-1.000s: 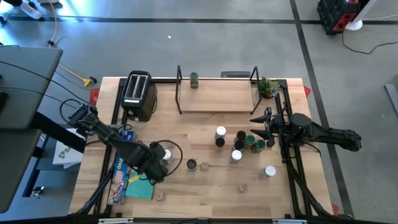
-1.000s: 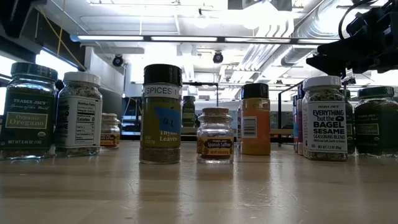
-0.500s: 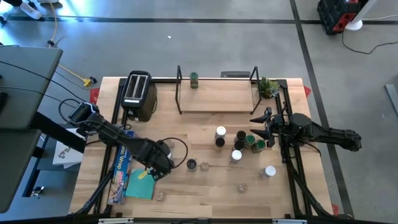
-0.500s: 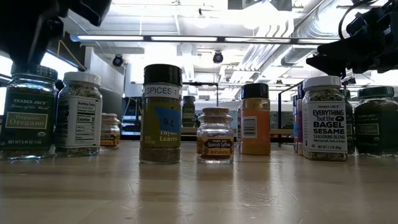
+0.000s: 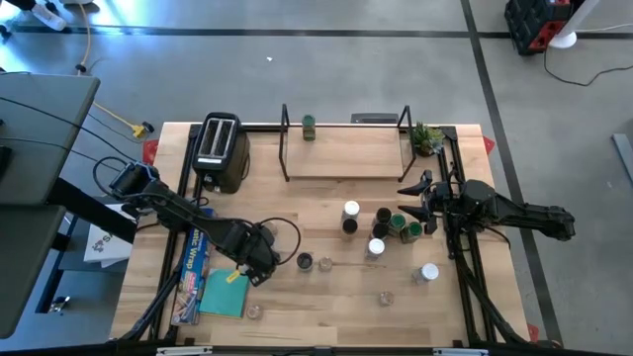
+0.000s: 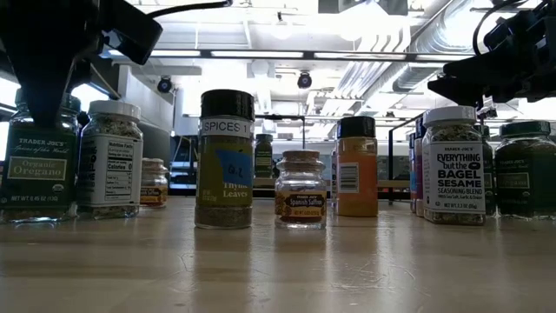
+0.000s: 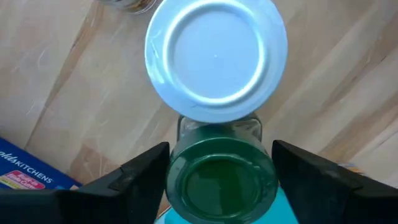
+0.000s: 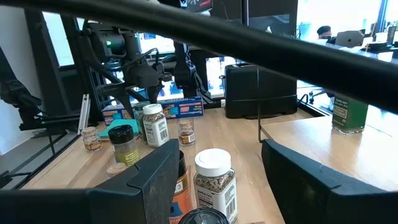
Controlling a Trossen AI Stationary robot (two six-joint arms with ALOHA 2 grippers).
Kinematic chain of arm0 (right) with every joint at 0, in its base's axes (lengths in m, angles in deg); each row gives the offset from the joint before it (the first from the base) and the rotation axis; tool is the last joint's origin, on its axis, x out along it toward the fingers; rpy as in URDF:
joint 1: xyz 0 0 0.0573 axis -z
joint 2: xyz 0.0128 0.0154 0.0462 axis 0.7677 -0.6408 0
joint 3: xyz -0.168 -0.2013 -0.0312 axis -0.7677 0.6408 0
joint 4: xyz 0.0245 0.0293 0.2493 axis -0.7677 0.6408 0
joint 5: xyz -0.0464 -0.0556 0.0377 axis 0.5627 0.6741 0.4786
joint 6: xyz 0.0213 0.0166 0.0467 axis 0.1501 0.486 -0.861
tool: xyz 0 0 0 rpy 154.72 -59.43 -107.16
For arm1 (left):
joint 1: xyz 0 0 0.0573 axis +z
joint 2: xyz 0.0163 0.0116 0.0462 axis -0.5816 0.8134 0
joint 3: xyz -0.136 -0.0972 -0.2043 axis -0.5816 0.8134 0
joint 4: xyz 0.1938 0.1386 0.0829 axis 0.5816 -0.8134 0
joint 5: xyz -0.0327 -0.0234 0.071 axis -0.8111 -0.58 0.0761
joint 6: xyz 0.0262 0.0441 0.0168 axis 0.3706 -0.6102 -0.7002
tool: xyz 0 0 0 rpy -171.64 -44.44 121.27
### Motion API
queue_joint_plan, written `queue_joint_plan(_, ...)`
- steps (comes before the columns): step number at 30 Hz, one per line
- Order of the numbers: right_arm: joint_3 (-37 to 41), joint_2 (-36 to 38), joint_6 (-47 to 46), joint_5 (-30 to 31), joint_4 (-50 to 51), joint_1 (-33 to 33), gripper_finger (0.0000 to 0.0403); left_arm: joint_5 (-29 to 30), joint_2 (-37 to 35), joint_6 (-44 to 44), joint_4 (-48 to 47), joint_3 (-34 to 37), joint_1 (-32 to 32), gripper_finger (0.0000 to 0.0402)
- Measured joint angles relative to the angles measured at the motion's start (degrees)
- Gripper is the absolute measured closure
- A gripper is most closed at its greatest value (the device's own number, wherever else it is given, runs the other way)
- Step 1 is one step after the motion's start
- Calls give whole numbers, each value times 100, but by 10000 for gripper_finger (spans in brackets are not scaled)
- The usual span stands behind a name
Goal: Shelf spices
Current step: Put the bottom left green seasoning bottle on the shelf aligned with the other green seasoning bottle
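Observation:
Several spice jars stand on the wooden table, mostly in a cluster (image 5: 381, 227) right of centre. One green-topped jar (image 5: 309, 126) stands on the light-wood shelf (image 5: 346, 158) at the far side. My left gripper (image 5: 259, 261) is open and points down over a green-topped oregano jar (image 7: 221, 180), with one finger on each side of its lid. I cannot tell whether they touch it. A white-topped jar (image 7: 216, 59) stands right beside it. My right gripper (image 5: 415, 198) is open and empty above the cluster's right side.
A black-and-silver toaster (image 5: 220, 150) stands at the far left and a small potted plant (image 5: 427, 138) by the shelf's right end. A long box and a teal card (image 5: 213, 287) lie near the front left. Loose small jars (image 5: 315, 263) stand mid-table.
My left gripper has come down over the oregano jar and the white-topped jar. In the low view it has dropped into sight above the oregano jar.

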Motion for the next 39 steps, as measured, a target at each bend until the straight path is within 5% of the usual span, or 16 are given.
queue_joint_plan(6, 0, 0, 0, 0, 0, 0, 179, 37, 0, 17, -1, -2, 0, 209)
queue_joint_plan(12, 0, 0, 0, 0, 0, -1, 179, -347, -3, -48, -118, -22, 0, 209)
queue_joint_plan(17, 0, 0, 0, 0, 0, -1, 179, -1275, -281, -319, -220, -412, 38, 209)
queue_joint_plan(21, 0, 0, -1, 0, 0, -1, 179, -1946, -570, -708, -1108, -1250, 228, 209)
queue_joint_plan(28, 0, -1, -1, 0, 0, -2, 179, -1435, -480, -1775, -2248, -3193, 1291, 209)
queue_joint_plan(39, 0, 0, 0, 0, 0, -1, 179, -832, 1684, -5530, -2185, -5479, 3693, 209)
